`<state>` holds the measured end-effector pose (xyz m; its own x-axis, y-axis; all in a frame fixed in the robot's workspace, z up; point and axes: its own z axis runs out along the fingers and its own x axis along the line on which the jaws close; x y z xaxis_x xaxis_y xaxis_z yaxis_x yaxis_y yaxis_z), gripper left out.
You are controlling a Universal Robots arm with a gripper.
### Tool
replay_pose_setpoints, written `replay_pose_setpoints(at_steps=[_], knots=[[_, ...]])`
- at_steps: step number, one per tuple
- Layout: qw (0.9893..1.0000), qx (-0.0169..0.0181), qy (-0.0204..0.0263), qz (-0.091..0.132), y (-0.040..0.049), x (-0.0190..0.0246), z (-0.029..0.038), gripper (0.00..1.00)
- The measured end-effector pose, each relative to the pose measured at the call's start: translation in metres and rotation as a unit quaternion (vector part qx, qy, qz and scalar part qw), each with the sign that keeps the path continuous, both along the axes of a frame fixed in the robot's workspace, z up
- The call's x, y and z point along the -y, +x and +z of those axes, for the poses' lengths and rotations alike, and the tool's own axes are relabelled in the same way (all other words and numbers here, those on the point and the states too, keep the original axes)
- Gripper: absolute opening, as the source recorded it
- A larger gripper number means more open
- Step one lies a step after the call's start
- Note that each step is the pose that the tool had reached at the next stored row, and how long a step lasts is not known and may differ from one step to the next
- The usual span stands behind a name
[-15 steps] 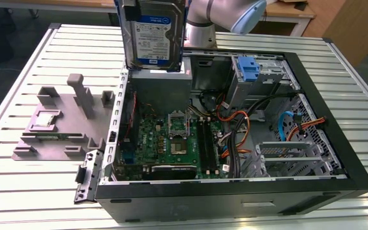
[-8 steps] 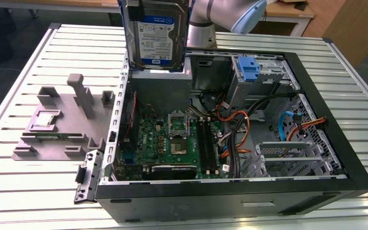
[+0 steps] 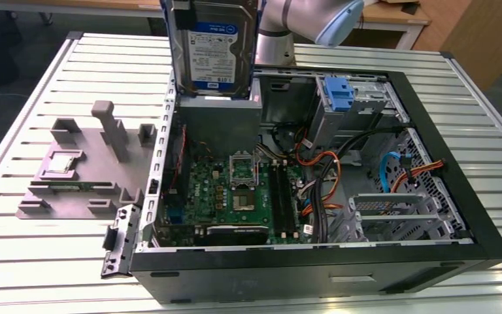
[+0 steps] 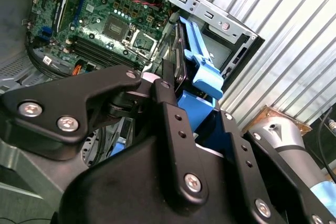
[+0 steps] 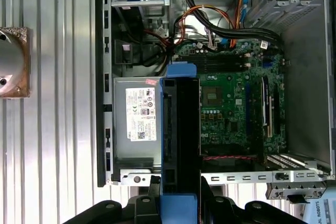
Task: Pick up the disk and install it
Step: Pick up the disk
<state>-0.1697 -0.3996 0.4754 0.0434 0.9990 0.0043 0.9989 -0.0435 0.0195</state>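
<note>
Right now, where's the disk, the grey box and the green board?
the disk [image 3: 212,55], exterior view, its label.
the grey box [image 5: 140,114], first wrist view, its white label.
the green board [image 3: 244,190], exterior view, its middle.

my arm [image 3: 273,42]: held high | my pincer [image 5: 178,205]: clamped on the disk [image 5: 181,129] | my fingers [image 5: 147,203]: one on each flat side

Lighting is even and diffuse, from overhead. The slatted metal table [image 3: 50,261] reads bright, with mild glare along its slats in the second wrist view. The interior of the open computer case [image 3: 321,258] is dimmer. Shadows are soft-edged throughout.
</note>
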Motion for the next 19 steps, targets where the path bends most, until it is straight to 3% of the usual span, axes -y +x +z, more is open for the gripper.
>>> replay_pose_setpoints(at_steps=[19], knots=[[1.0,0.0,-0.0047,0.0,0.0011,0.0083,-0.0002,0.37]])
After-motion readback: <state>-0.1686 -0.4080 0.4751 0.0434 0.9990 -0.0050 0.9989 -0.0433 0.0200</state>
